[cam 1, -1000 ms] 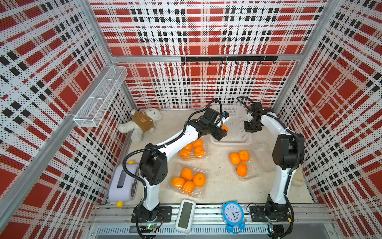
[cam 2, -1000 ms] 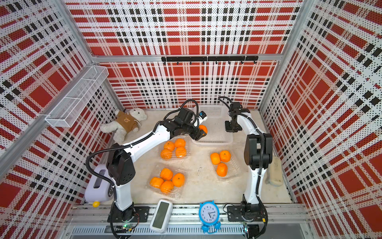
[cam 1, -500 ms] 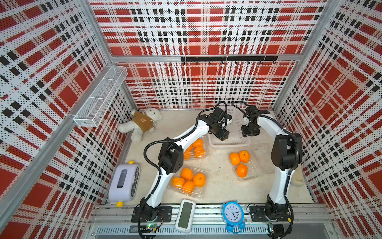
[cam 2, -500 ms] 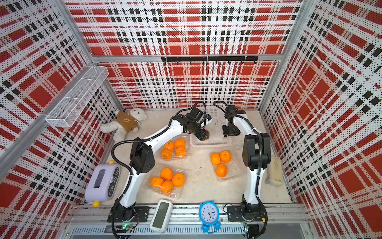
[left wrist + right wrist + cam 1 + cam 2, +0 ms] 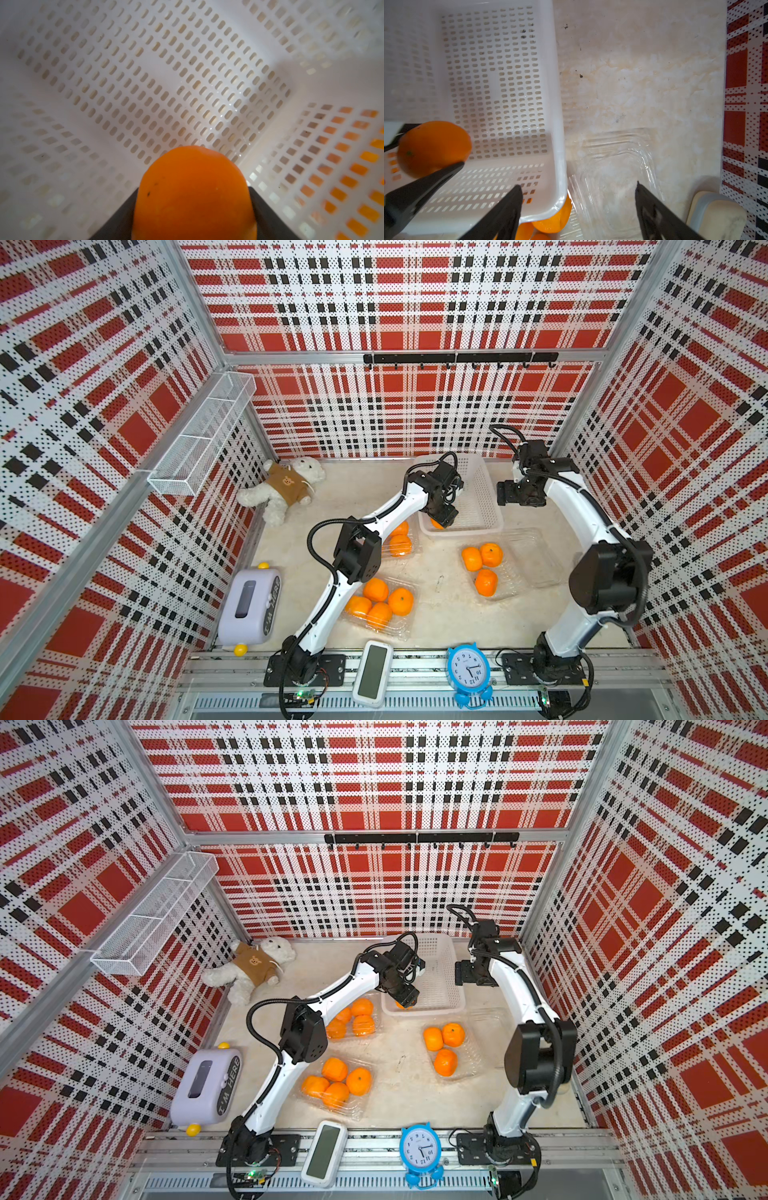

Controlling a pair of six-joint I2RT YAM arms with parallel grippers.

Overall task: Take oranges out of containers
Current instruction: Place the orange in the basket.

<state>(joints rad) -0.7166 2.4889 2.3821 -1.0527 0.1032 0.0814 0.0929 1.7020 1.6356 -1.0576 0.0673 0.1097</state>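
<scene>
Fingers (image 5: 116,222) of the left gripper (image 5: 444,517) clamped on an orange (image 5: 193,193), held low inside the white basket (image 5: 478,497) near its front wall. Fingers (image 5: 500,216) of the right gripper (image 5: 578,185) spread apart and empty, above the table (image 5: 643,72) beside the basket, over an open clear tray (image 5: 612,176). Other oranges (image 5: 382,601) lie in the clear trays (image 5: 399,624) in front of the basket.

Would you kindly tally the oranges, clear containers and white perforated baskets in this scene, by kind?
Oranges: 12, one in the left gripper, some partly hidden under that arm
Clear containers: 3
White perforated basket: 1
Total: 16
</scene>
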